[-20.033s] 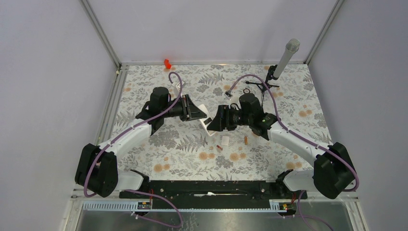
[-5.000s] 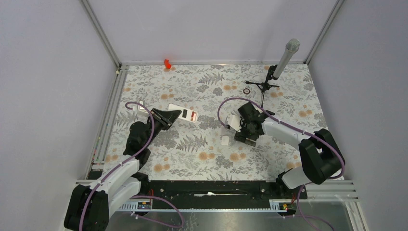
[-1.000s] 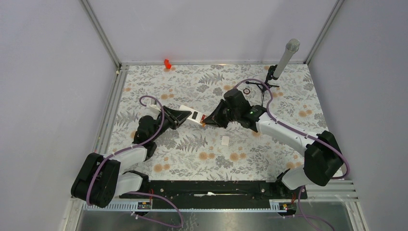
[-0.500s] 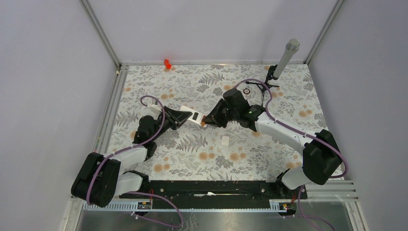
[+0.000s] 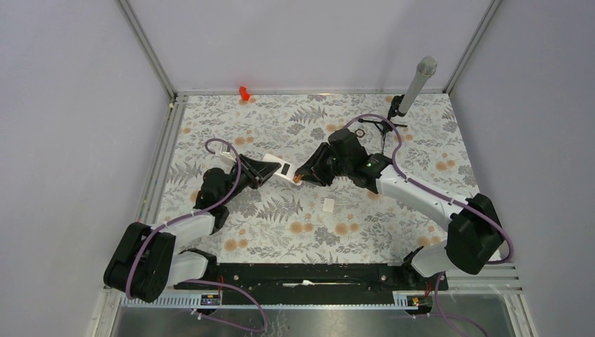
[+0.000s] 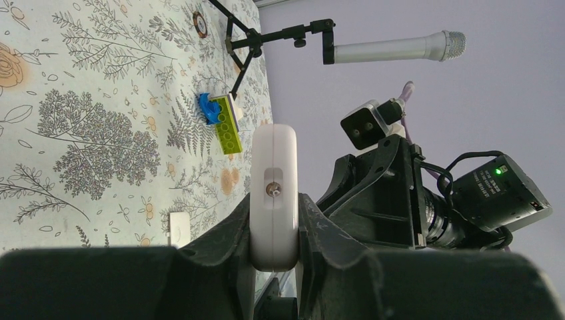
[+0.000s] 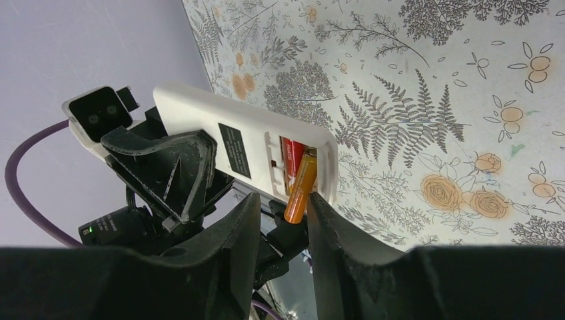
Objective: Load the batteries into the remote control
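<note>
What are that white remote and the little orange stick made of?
The remote looks like matte white moulded plastic, with smooth rounded edges. The battery seems to be metal in a glossy orange wrap; light glints along it.

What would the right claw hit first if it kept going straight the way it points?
Most likely the remote control, held up by the left claw. The battery in the right claw has its tip right at the remote's open compartment.
</note>
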Controlling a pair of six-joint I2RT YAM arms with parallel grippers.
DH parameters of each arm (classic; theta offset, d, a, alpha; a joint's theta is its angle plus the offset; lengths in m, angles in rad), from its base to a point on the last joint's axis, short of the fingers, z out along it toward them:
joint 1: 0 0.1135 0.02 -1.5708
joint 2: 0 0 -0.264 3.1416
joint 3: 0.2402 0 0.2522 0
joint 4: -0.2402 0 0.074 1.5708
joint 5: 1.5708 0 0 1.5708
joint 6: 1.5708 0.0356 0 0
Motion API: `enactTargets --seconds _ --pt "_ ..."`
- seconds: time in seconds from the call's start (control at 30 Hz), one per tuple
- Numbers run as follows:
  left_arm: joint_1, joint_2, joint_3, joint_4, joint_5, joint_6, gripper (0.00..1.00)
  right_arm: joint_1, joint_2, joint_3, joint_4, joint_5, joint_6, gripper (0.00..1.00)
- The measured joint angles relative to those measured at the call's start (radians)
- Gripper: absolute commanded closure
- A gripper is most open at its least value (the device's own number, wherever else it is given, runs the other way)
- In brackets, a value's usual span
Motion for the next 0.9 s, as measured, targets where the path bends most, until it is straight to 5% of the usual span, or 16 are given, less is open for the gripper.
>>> enactTargets --seconds 0.13,0.43,0.67,0.9 --pt "0.000 0.000 0.010 -0.010 0.001 0.005 1.00 0.000 -0.024 -0.002 -0.003 0.000 -0.008 0.56" --pt "0.000 0.000 0.058 -0.110 0.062 0.028 1.00 0.000 -0.158 -0.026 -0.006 0.000 -0.292 0.03" --pt "0.000 0.040 0.134 -0.172 0.268 0.040 1.00 -0.001 -0.239 -0.083 0.024 -0.051 -0.624 0.01" --pt "0.000 0.133 0.137 -0.102 0.439 -0.015 1.00 0.000 -0.220 -0.150 0.035 -0.191 -0.774 0.01"
